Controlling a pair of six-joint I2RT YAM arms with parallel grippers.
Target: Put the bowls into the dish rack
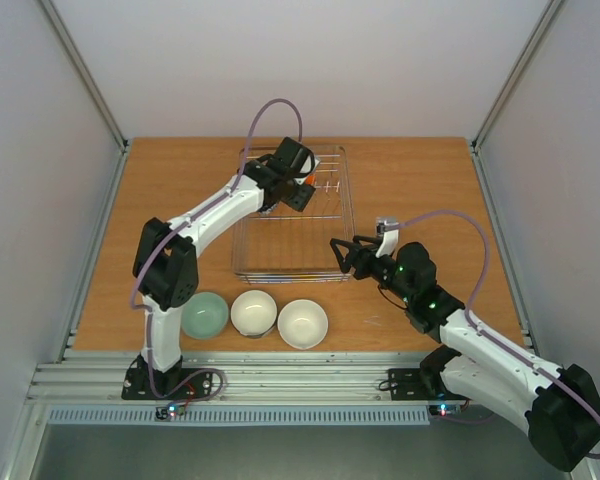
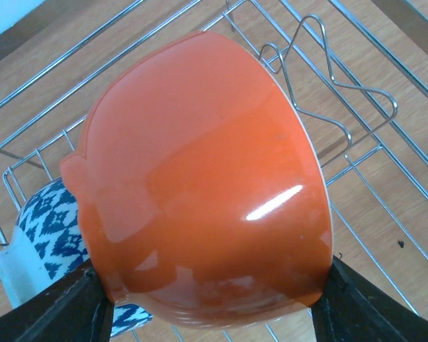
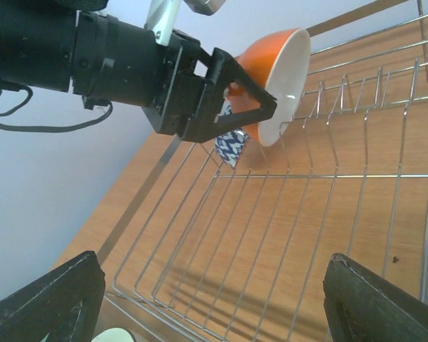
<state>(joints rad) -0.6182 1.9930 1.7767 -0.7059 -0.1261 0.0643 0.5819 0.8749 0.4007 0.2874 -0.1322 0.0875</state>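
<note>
My left gripper (image 1: 302, 188) is shut on an orange bowl (image 2: 200, 185) with a white inside (image 3: 282, 78), its black fingers (image 2: 57, 313) pressing on both sides of the rim. The bowl is tipped on edge over the far end of the dish rack (image 1: 280, 250), just above the wire tines (image 2: 328, 78). Beside it a blue-patterned bowl (image 2: 50, 228) stands on edge in the rack (image 3: 232, 146). My right gripper (image 1: 338, 250) hangs open and holds nothing over the rack's near right corner (image 3: 214, 306). A pale green bowl (image 1: 205, 315), a beige bowl (image 1: 253, 312) and a white bowl (image 1: 302, 323) sit upright in a row in front of the rack.
The rack's near half is bare wire over the wooden table (image 1: 420, 190). White walls close in the table on the left, right and far sides. A metal rail (image 1: 280, 375) carrying both arm bases runs along the near edge.
</note>
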